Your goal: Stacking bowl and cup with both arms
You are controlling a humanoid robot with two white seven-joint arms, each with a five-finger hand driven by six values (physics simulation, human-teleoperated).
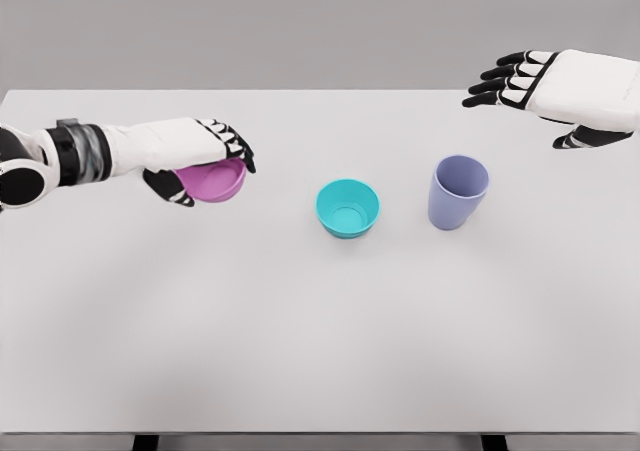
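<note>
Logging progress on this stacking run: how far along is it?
Nothing is stacked yet. The left hand grips the pink bowl, away from the teal bowl. The right hand hovers open beyond the purple cup, which stands untouched. Left to do: the stacking itself.

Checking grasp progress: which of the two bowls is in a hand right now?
The pink bowl, gripped by the left hand. The teal bowl sits alone mid-table, untouched.

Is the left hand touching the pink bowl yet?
Touching. The head view shows the left hand wrapped over the pink bowl, fingers curled across its far rim and thumb under its near side, with no gap visible.
</note>
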